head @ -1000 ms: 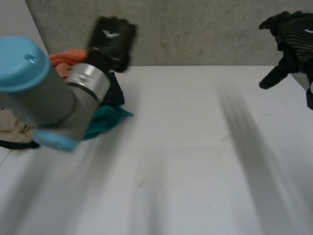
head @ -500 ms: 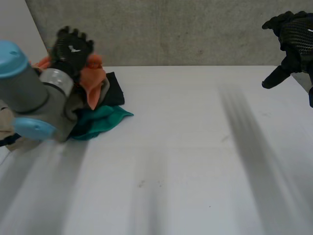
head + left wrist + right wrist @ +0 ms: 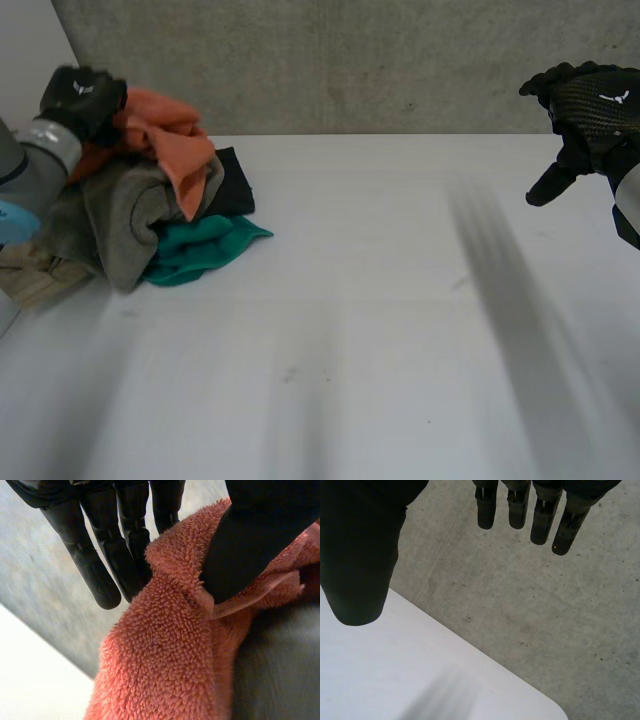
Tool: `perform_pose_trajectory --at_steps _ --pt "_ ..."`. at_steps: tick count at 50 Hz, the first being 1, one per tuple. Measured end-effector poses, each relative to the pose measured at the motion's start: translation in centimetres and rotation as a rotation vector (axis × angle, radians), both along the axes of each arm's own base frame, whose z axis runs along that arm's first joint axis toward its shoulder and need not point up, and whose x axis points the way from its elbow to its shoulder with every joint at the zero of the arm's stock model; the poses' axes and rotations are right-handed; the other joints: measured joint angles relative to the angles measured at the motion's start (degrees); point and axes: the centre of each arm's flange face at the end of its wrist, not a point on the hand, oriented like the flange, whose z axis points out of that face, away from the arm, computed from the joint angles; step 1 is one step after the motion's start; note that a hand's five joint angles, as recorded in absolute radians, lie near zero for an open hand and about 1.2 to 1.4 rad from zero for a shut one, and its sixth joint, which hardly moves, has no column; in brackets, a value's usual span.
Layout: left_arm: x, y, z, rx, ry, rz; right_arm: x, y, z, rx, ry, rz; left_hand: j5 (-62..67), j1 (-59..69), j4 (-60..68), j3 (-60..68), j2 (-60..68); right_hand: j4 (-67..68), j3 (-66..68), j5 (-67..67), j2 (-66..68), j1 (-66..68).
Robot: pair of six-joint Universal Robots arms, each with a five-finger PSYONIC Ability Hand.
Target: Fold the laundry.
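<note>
The white table (image 3: 380, 330) is lying open across its middle and right side. One laundry heap (image 3: 125, 215) is sitting at 10 o'clock by the far edge. My left hand (image 3: 82, 98) is pinching the one orange towel (image 3: 170, 135) on top, while my right hand (image 3: 590, 105) is hovering at 2 o'clock, fingers apart.

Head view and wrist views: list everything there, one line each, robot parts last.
orange towel: one, orange, top of the pile, table's far left.
grey garment: one, grey-olive, under the towel.
black garment: one, black, pile's side toward the table's middle.
teal garment: one, teal, pile's bottom, sticking out.
beige cloth: one, beige, table's left edge.
table: one, white.
wall: one, grey concrete, behind the table.
left arm: one, grey, beside the pile.
left hand: one, black, fingers and thumb pinching the orange towel.
right hand: one, black, fingers straight, raised at far right, holding nothing.
</note>
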Motion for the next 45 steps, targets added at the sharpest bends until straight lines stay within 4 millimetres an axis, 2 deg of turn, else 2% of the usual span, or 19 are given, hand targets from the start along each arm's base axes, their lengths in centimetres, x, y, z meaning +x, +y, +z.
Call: perform_pose_trajectory --at_steps 1,5,7,9,12,15,17,19,21,24,25,26,27,28,30,31,36,39,45 --pt "-0.5 0.3 0.7 -0.017 0.009 -0.009 0.0 0.0 0.0 -0.001 0.000 -0.001 0.00 0.00 0.00 0.01 0.03 0.00 0.00 0.00 0.00 0.00" --pt "-4.6 4.0 5.8 -0.119 0.094 -0.100 -0.2 -0.2 0.3 -0.009 -0.001 -0.006 0.00 0.00 0.00 0.41 0.12 0.00 0.00 0.00 0.00 0.00" --pt "-5.1 4.6 6.4 -0.128 0.106 -0.113 -0.2 -0.2 0.3 -0.010 -0.001 -0.007 0.00 0.00 0.02 0.63 0.24 0.00 0.00 0.00 0.00 0.00" --pt "-8.8 9.2 9.8 -0.154 0.206 -0.235 -0.3 -0.3 0.7 -0.022 -0.003 -0.012 0.00 0.00 0.22 1.12 0.44 0.00 0.00 0.00 0.00 0.00" --pt "-11.7 13.1 10.6 -0.123 0.282 -0.344 -0.5 -0.4 1.0 -0.032 -0.005 -0.017 0.00 0.00 0.22 1.44 0.76 0.00 0.00 -0.02 0.00 0.00" --pt "-15.1 17.3 9.4 -0.033 0.338 -0.467 -0.7 -0.6 1.4 -0.044 -0.007 -0.026 0.00 0.00 0.22 1.64 0.88 0.00 0.00 -0.02 0.00 0.00" --pt "-16.0 18.3 8.6 0.001 0.344 -0.498 -0.8 -0.6 1.5 -0.047 -0.007 -0.030 0.00 0.00 0.22 1.64 0.88 0.00 0.00 0.00 0.00 0.00" --pt "-18.5 21.0 5.0 0.121 0.334 -0.568 -1.1 -0.8 1.7 -0.053 -0.008 -0.038 0.00 0.00 0.22 1.64 0.88 0.00 0.00 0.00 0.00 0.00" --pt "-19.8 22.1 2.2 0.199 0.310 -0.595 -1.2 -0.9 1.8 -0.056 -0.008 -0.043 -6.88 -5.51 -11.87 -9.73 -10.51 0.00 0.00 -0.01 0.00 0.00" --pt "-21.1 23.4 -1.6 0.296 0.264 -0.619 -1.4 -1.0 1.8 -0.054 -0.007 -0.046 -27.00 -28.40 -32.16 -29.65 -31.98 0.00 0.00 0.00 0.00 0.00" --pt "-21.3 23.6 -2.2 0.310 0.256 -0.621 -1.4 -1.0 1.8 -0.054 -0.007 -0.046 -27.00 -28.40 -32.16 -29.65 -31.98 0.00 0.00 0.00 0.00 0.00" --pt "-21.6 24.1 -3.6 0.342 0.233 -0.627 -1.4 -1.1 1.7 -0.050 -0.004 -0.046 -44.07 -45.80 -49.33 -47.10 -48.27 0.00 0.00 0.00 0.00 0.00" --pt "-21.6 24.1 -3.6 0.342 0.233 -0.627 -1.4 -1.1 1.7 -0.050 -0.004 -0.046 -44.07 -45.80 -49.33 -47.10 -48.27 0.00 0.00 0.00 0.00 0.00" --pt "-21.9 24.5 -4.6 0.368 0.208 -0.630 -1.3 -1.1 1.5 -0.042 0.003 -0.043 -44.07 -45.80 -49.33 -47.10 -48.27 0.00 0.00 0.00 0.00 0.00" --pt "-21.9 24.5 -4.6 0.368 0.208 -0.630 -1.3 -1.1 1.5 -0.042 0.003 -0.043 -44.07 -45.80 -49.33 -47.10 -48.27 0.00 0.00 0.00 0.00 0.00" --pt "-21.7 24.7 -4.2 0.359 0.195 -0.626 -1.2 -1.0 1.0 -0.024 0.025 -0.030 -49.72 -48.27 -55.25 -52.59 -53.57 0.00 0.00 0.02 0.00 0.00" --pt "-20.4 24.6 -1.4 0.306 0.213 -0.590 -0.9 -0.8 0.5 0.007 0.073 0.002 -49.72 -48.27 -55.25 -52.59 -53.57 0.00 0.00 0.00 0.00 0.00" --pt "-18.4 24.2 0.9 0.264 0.239 -0.522 -0.6 -0.5 -0.1 0.057 0.130 0.039 -49.72 -48.26 -55.25 -52.58 -53.57 0.00 0.00 0.01 0.00 0.00" --pt "-14.1 23.9 0.5 0.294 0.254 -0.335 -0.3 0.6 -2.8 0.249 0.282 0.134 -49.72 -48.26 -55.25 -52.58 -53.57 0.00 0.00 0.01 0.00 0.00"
